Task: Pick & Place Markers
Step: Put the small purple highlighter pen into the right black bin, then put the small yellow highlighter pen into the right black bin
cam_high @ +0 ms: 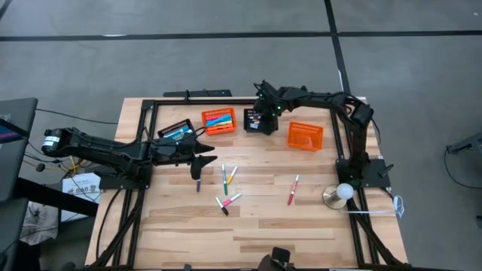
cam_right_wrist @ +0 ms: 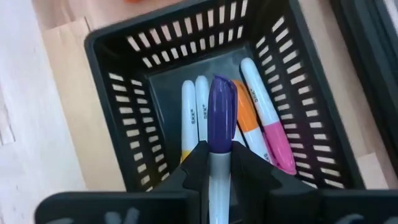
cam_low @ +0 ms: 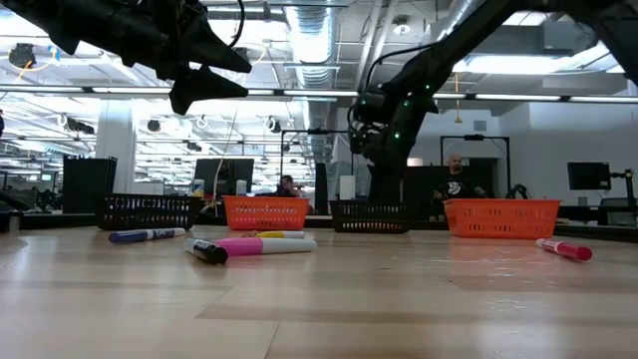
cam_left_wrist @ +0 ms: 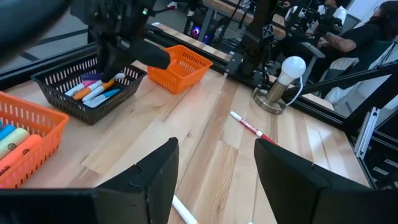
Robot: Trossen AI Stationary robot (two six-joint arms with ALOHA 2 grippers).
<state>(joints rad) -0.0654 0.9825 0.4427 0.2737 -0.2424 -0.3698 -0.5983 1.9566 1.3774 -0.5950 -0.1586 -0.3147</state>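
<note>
Step in hand: placing. Right gripper (cam_right_wrist: pixel 214 163) poised directly above the black mesh basket (cam_right_wrist: pixel 118 93), fingers clamped on a purple-capped white marker (cam_right_wrist: pixel 219 118), cap pointing down into it. Inside the basket: white, orange and pink markers (cam_right_wrist: pixel 264 118) lying side by side. Next move, by judgement: spread the fingers and drop, clear of the basket walls. Left gripper (cam_high: pixel 202 162), fingers apart and empty, hovering nearer the table front than the basket, beside loose markers (cam_high: pixel 227 181). Orange mesh baskets (cam_high: pixel 305 135) flanking the black basket; a lone red marker (cam_high: pixel 293 190) well apart. No obstruction visible.
</note>
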